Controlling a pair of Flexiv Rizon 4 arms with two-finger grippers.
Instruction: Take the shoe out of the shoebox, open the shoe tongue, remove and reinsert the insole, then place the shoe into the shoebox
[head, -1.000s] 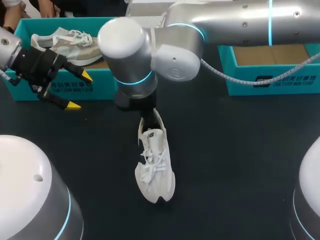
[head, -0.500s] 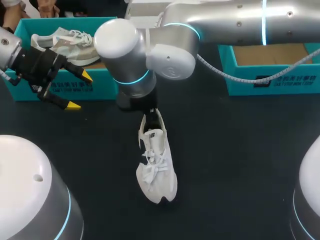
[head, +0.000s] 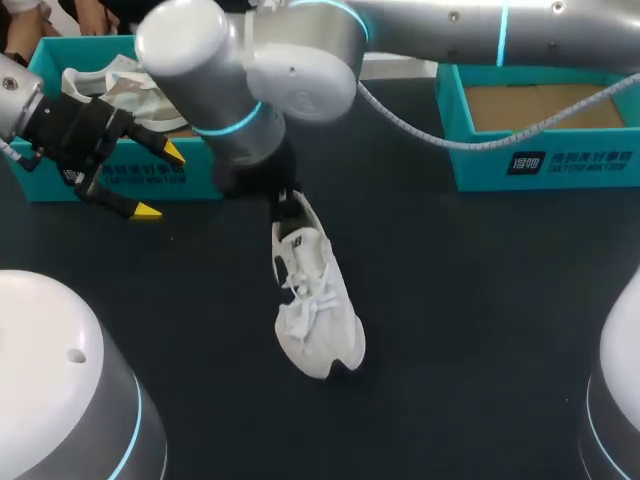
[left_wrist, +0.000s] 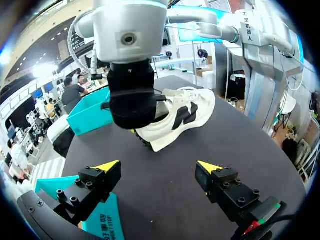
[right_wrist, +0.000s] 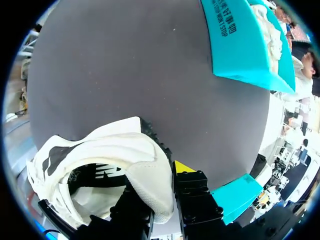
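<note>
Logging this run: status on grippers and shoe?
Right gripper shut on white shoe, at the heel. Left gripper open, empty, by left shoebox. Nothing in the way.

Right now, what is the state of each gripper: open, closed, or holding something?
Left gripper: open, holding nothing.
Right gripper: closed on the white shoe, at its heel.

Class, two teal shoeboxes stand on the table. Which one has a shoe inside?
The left shoebox, beside the left gripper: a pale shoe lies in it. The right shoebox shows only bare cardboard.
</note>
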